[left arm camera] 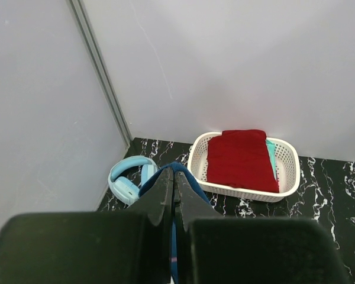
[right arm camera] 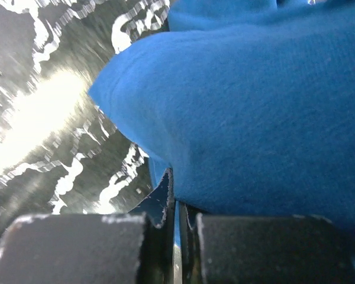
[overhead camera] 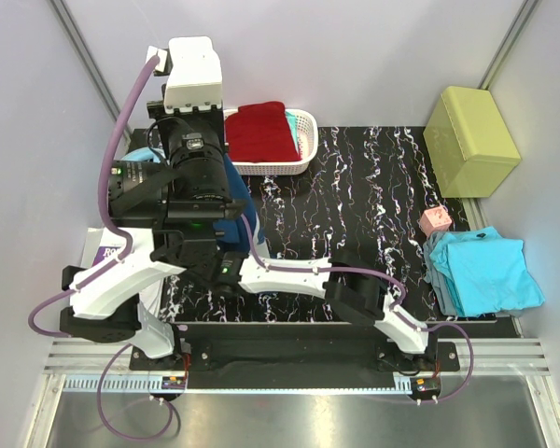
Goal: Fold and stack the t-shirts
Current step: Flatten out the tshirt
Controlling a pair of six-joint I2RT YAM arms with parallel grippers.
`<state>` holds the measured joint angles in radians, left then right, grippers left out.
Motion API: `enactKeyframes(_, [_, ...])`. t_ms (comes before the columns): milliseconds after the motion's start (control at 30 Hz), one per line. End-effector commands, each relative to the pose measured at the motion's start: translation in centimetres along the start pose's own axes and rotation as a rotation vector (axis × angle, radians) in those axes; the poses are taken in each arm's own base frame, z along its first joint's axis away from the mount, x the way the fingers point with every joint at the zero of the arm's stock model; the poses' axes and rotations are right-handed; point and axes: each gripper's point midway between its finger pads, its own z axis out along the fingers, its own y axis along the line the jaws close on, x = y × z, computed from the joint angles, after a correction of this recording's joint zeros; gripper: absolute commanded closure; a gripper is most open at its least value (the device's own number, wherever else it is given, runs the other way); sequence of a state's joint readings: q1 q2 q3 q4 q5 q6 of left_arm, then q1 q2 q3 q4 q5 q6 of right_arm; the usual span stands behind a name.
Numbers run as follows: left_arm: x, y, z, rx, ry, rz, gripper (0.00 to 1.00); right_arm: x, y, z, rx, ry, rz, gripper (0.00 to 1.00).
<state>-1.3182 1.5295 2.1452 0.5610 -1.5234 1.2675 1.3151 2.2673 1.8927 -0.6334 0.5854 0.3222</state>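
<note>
A navy blue t-shirt point(overhead camera: 242, 202) hangs from my left gripper point(left arm camera: 174, 177), which is raised at the table's left and shut on a fold of it point(left arm camera: 199, 184). My right gripper point(right arm camera: 176, 201) is reached across to the left, low over the table, and is shut on another edge of the same blue cloth point(right arm camera: 254, 118). From above, the left gripper is hidden under the left arm's wrist. A folded dark red t-shirt point(overhead camera: 261, 131) point(left arm camera: 241, 158) lies in the white basket point(overhead camera: 304, 142). A turquoise t-shirt point(overhead camera: 485, 271) lies loosely folded at the right edge.
Light blue headphones point(left arm camera: 127, 180) lie by the left wall beside the basket rim point(left arm camera: 248, 192). A strip of turquoise cloth point(left arm camera: 272, 155) shows beside the red shirt. A small pink box point(overhead camera: 435, 220) and a yellow-green box point(overhead camera: 470, 140) sit at the right.
</note>
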Motion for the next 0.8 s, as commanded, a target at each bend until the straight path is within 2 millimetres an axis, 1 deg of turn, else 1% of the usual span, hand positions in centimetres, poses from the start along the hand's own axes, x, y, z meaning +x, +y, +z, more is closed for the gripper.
enactKeyframes(0, [1.5, 3.1, -0.3, -0.044, 0.099, -0.036, 1.00, -3.4, -2.5, -6.1, 0.030, -0.102, 0.073, 1.00])
enactKeyframes(33, [1.6, 3.3, -0.2, -0.052, 0.101, -0.039, 1.00, -2.8, -2.7, -7.2, 0.039, -0.103, 0.061, 1.00])
enactKeyframes(67, [1.7, 3.8, 0.1, -0.067, 0.102, -0.045, 1.00, -2.9, -3.4, -8.3, 0.051, -0.111, 0.069, 1.00])
enactKeyframes(100, [1.9, 4.1, 0.2, -0.075, 0.103, -0.040, 1.00, -3.6, -5.3, -10.9, 0.076, -0.138, 0.113, 1.00])
enactKeyframes(133, [2.0, 4.4, 0.3, -0.084, 0.103, -0.040, 1.00, -3.2, -6.4, -11.9, 0.097, -0.135, 0.126, 1.00])
enactKeyframes(167, [2.1, 4.7, 0.6, -0.103, 0.103, -0.040, 1.00, -3.6, -8.0, -13.2, 0.131, -0.160, 0.176, 1.00])
enactKeyframes(200, [2.4, 4.7, 0.7, -0.110, 0.104, -0.031, 1.00, -4.0, -10.3, -15.9, 0.148, -0.180, 0.203, 1.00])
enactKeyframes(233, [2.4, 5.2, 0.8, -0.118, 0.102, -0.034, 1.00, -4.4, -11.6, -17.3, 0.166, -0.200, 0.228, 1.00])
enactKeyframes(267, [2.5, 5.4, 1.1, -0.134, 0.098, -0.034, 1.00, -5.5, -14.0, -19.9, 0.194, -0.258, 0.291, 1.00])
enactKeyframes(300, [2.8, 5.3, 1.2, -0.142, 0.098, -0.028, 1.00, -5.5, -15.6, -21.3, 0.222, -0.264, 0.289, 1.00])
enactKeyframes(333, [2.8, 5.4, 1.3, -0.146, 0.092, -0.026, 1.00, -6.6, -16.9, -23.0, 0.233, -0.301, 0.320, 1.00])
enactKeyframes(367, [3.0, 5.6, 1.5, -0.159, 0.093, -0.024, 1.00, -7.4, -19.0, -24.8, 0.275, -0.347, 0.349, 1.00])
enactKeyframes(400, [3.3, 5.2, 1.7, -0.164, 0.092, -0.010, 1.00, -7.4, -20.6, -25.7, 0.311, -0.343, 0.342, 1.00])
enactKeyframes(433, [3.3, 5.3, 1.8, -0.168, 0.089, -0.009, 1.00, -8.7, -22.2, -27.3, 0.323, -0.376, 0.387, 1.00])
enactKeyframes(467, [3.5, 5.3, 1.9, -0.178, 0.091, -0.002, 1.00, -9.1, -23.7, -28.1, 0.370, -0.392, 0.393, 1.00])
enactKeyframes(500, [3.9, 5.0, 2.1, -0.185, 0.092, 0.010, 1.00, -9.1, -25.5, -28.5, 0.414, -0.387, 0.400, 1.00])
enactKeyframes(533, [4.1, 4.8, 2.1, -0.187, 0.095, 0.014, 1.00, -9.6, -26.8, -29.2, 0.436, -0.405, 0.423, 1.00])
enactKeyframes(567, [5.2, 4.3, 2.4, -0.210, 0.111, 0.047, 1.00, -9.3, -30.8, -29.6, 0.518, -0.398, 0.469, 1.00])
enactKeyframes(600, [5.9, 3.9, 2.5, -0.214, 0.119, 0.074, 1.00, -9.1, -32.0, -29.6, 0.538, -0.391, 0.490, 1.00])
enactKeyframes(633, [6.3, 3.8, 2.6, -0.222, 0.125, 0.072, 1.00, -8.5, -33.9, -29.3, 0.584, -0.375, 0.516, 1.00])
enactKeyframes(667, [6.8, 3.8, 2.8, -0.237, 0.134, 0.079, 1.00, -8.2, -34.8, -29.2, 0.587, -0.366, 0.528, 1.00])
enactKeyframes(700, [7.8, 3.4, 3.0, -0.242, 0.147, 0.147, 1.00, -8.0, -35.6, -29.2, 0.600, -0.363, 0.545, 1.00])
enactKeyframes(733, [8.4, 3.3, 3.0, -0.250, 0.157, 0.111, 1.00, -7.4, -37.2, -29.1, 0.637, -0.350, 0.566, 1.00])
enactKeyframes(767, [9.1, 3.3, 3.3, -0.264, 0.170, 0.126, 1.00, -7.2, -37.7, -29.4, 0.639, -0.352, 0.563, 1.00])
